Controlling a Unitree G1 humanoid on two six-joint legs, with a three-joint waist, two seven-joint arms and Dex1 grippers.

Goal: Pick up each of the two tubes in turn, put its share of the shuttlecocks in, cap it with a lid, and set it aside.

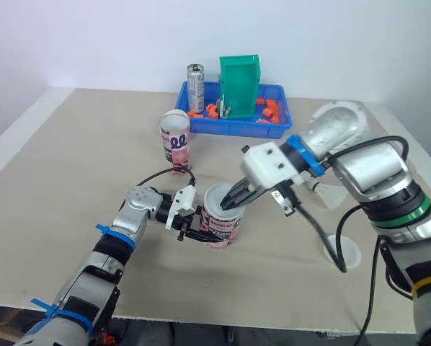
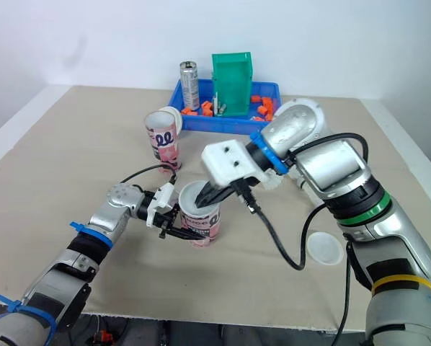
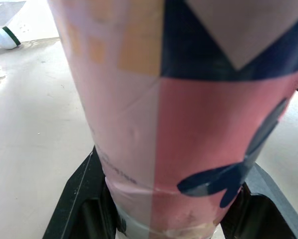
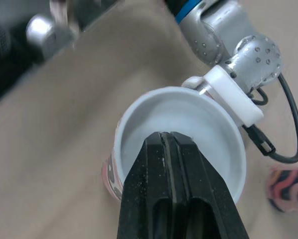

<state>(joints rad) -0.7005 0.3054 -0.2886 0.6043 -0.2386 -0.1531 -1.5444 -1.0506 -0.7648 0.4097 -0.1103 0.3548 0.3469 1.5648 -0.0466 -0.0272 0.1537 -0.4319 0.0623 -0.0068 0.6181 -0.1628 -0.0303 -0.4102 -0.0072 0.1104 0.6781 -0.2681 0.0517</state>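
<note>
A pink tube with a white lid on it stands at the table's middle, and my left gripper (image 1: pixel 198 232) is shut on its lower side; in the left wrist view the black fingers (image 3: pixel 74 199) flank the tube (image 3: pixel 189 124). My right gripper (image 1: pixel 230 204) presses down on the tube's lid with its fingers pressed shut; nothing shows between them at the white rim (image 4: pixel 189 97). A second pink tube (image 1: pixel 175 144), open, with a white lid behind it, stands behind to the left. Two shuttlecocks lie on the table to the right, beside my right arm. A loose white lid (image 1: pixel 343 251) lies near the right front.
A blue tray (image 1: pixel 233 126) at the back holds orange pieces, a green bin (image 1: pixel 238 86) and a metal can (image 1: pixel 195 88). The right arm's black cable (image 1: pixel 316 231) hangs over the table between the held tube and the loose lid.
</note>
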